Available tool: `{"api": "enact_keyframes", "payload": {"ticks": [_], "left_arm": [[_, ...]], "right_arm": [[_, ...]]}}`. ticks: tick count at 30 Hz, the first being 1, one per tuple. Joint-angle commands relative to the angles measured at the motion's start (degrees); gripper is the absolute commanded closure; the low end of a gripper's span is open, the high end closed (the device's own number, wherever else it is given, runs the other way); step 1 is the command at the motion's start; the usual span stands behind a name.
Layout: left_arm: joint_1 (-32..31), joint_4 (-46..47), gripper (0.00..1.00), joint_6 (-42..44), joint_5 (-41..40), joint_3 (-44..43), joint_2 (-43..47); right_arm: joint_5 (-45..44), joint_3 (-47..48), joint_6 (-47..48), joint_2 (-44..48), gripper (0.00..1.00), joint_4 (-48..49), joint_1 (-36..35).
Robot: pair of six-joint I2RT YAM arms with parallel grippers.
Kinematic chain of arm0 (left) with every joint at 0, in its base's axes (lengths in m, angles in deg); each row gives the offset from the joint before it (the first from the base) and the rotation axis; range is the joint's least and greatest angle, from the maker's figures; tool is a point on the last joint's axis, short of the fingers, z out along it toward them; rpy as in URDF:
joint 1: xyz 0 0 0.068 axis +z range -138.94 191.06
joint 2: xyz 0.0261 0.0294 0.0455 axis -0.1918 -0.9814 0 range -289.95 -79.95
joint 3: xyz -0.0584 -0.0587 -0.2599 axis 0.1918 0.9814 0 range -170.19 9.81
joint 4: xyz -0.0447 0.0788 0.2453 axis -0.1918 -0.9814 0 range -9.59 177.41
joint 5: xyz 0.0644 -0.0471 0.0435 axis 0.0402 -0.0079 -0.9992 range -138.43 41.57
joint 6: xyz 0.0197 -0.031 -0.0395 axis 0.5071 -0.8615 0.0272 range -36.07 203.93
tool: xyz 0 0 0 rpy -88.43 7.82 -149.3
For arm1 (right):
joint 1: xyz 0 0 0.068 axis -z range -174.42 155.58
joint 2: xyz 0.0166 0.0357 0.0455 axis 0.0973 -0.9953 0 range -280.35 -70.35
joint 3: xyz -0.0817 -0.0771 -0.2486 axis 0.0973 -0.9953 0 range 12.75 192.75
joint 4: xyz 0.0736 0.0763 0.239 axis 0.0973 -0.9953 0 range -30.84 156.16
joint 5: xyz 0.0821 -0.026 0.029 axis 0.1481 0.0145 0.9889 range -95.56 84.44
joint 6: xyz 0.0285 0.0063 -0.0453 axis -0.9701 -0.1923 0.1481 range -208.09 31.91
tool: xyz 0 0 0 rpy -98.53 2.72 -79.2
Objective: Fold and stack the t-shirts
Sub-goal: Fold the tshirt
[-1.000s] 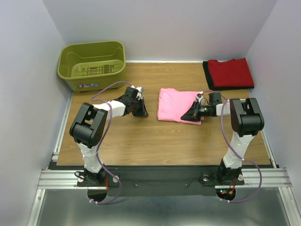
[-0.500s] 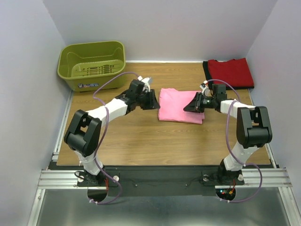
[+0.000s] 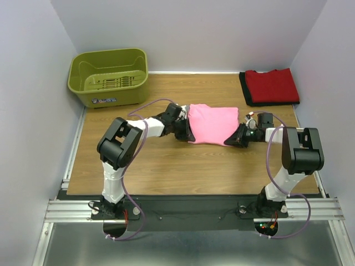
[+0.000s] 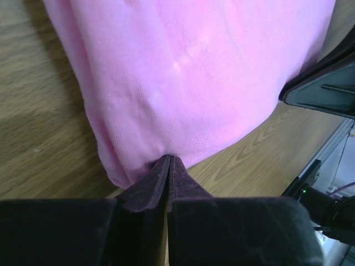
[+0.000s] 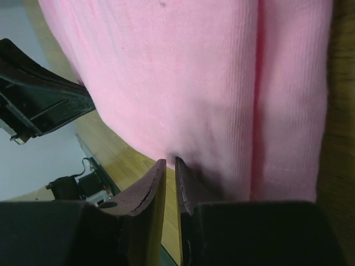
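The folded pink t-shirt (image 3: pixel 213 124) lies mid-table; it fills the left wrist view (image 4: pixel 194 66) and the right wrist view (image 5: pixel 194 72). My left gripper (image 3: pixel 187 133) is low at its near-left corner, and its jaws (image 4: pixel 169 158) are shut on the cloth edge. My right gripper (image 3: pixel 233 141) is at the near-right corner, its jaws (image 5: pixel 170 162) nearly together with the cloth edge between them. The folded red t-shirt (image 3: pixel 272 86) lies at the far right on a black one (image 3: pixel 244 88), seen only as an edge.
An olive-green plastic basket (image 3: pixel 108 75) stands at the far left corner. White walls close in the table on the left, right and back. A metal rail runs along the near edge (image 3: pixel 183 208).
Both grippers have swung down to the near corners of the pink shirt and closed on its edge. The shirt still spreads about as wide as before.
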Motion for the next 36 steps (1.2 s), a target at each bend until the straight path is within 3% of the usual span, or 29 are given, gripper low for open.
{"api": "enact_keyframes", "payload": {"ticks": [1, 6, 10, 14, 17, 18, 22, 26, 28, 30, 36], "left_arm": [[1.5, -1.2, 0.9, -2.2, 0.9, 4.1, 1.2], [5.0, 2.8, 0.92, -4.5, 1.3, 13.2, 5.5], [6.6, 3.6, 0.92, -4.6, 0.2, 20.0, 12.3], [8.0, 1.8, 0.87, -3.2, -3.5, 19.9, 18.5], [8.4, -0.4, 0.78, -1.1, -6.7, 15.1, 21.4], [8.4, -0.4, 0.7, -0.7, -7.2, 11.8, 21.8], [8.4, -0.2, 0.55, 4.2, -8.3, 0.2, 17.0], [8.4, 0.3, 0.55, 6.5, -5.5, -11.6, 7.6], [8.4, 1.7, 0.62, 5.8, -2.3, -15.8, 2.6], [8.3, 3.9, 0.67, 5.1, -0.7, -18.4, -1.6], [8.5, 6.5, 0.69, 5.5, -1.9, -25.1, -12.4]], "right_arm": [[-3.6, 0.5, 1.9, -3.2, 0.81, 0.4, -0.1], [-1.7, 2.2, 1.0, -4.4, 0.81, 0.3, -2.3], [-2.2, 4.7, -0.8, -3.3, 0.81, 0.3, -8.2], [-3.1, 8.2, -2.3, 0.7, 0.81, -0.3, -8.7], [-3.6, 13.1, -1.9, 3.3, 0.79, -1.2, -8.6], [-3.5, 16.2, -1.8, 3.6, 0.78, -1.2, -8.2], [-4.4, 22.8, -1.4, 2.2, 0.74, -1.2, -6.3], [-4.4, 28.1, -1.4, -2.5, 0.74, -1.0, -4.4], [-4.6, 29.8, -0.4, -5.8, 0.74, -1.0, -2.8], [-4.9, 32.2, 0.6, -9.0, 0.74, -0.9, -2.2], [-6.9, 35.3, 0.6, -16.7, 0.74, 0.4, 0.2]]}}
